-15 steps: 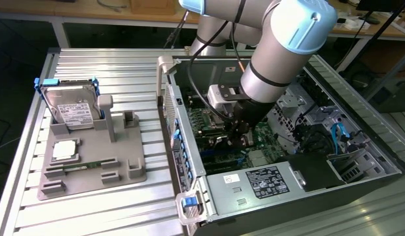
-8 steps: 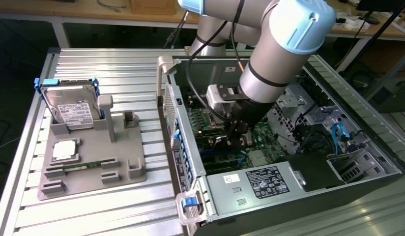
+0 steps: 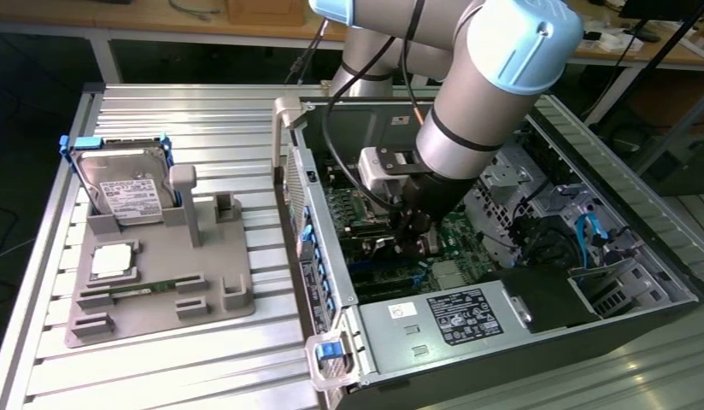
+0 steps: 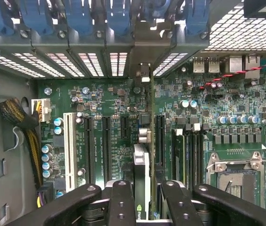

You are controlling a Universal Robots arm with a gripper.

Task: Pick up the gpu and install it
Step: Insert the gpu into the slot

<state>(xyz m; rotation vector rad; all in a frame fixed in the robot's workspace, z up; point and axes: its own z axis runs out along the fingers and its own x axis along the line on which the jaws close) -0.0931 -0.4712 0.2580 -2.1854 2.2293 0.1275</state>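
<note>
Inside one open case, one claw tight around one edge-on gpu, above one motherboard.

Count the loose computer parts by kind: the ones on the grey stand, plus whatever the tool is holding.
hard drive: 1
square silver chip: 1
green memory stick: 1
gpu, held edge-on in the tool over the motherboard: 1
Total: 4

Silver arm (pale-blue caps), black end effector.
</note>
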